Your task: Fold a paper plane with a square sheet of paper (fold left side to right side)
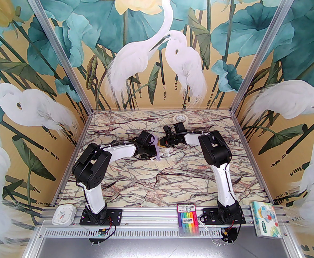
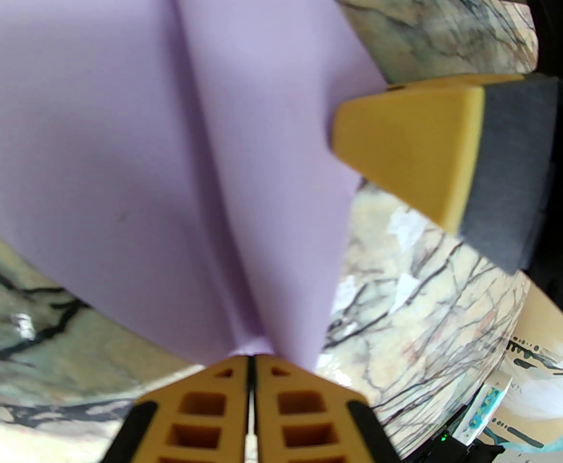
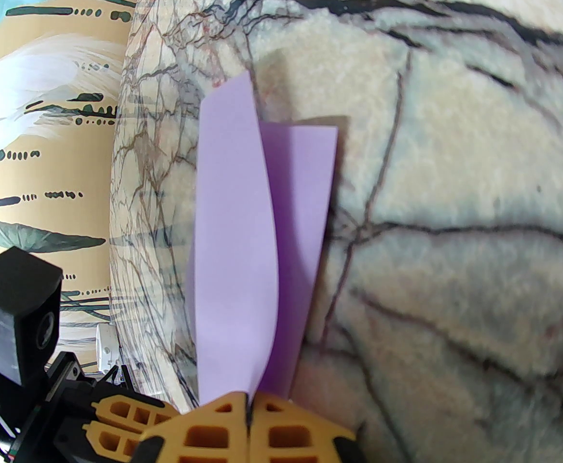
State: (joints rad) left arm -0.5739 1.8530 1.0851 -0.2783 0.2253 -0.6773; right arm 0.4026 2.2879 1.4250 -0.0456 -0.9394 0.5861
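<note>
The square sheet of paper (image 1: 157, 140), pale lavender, is folded lengthwise into a narrow shape with a centre ridge (image 2: 165, 162) and is held just above the marble table between both arms. My left gripper (image 2: 251, 357) is shut on one end of the ridge. My right gripper (image 3: 248, 405) is shut on the other end, where two long flaps (image 3: 242, 239) rise side by side. From above, the left gripper (image 1: 155, 152) and right gripper (image 1: 164, 144) almost meet at mid-table. The right gripper's yellow finger (image 2: 406, 152) touches the paper's edge.
A white tape roll (image 1: 180, 118) lies at the back of the table. On the front rail are a white clock (image 1: 63, 214), a marker pack (image 1: 188, 219) and a colourful tissue pack (image 1: 266, 219). Small white scraps (image 1: 169, 152) lie beside the grippers.
</note>
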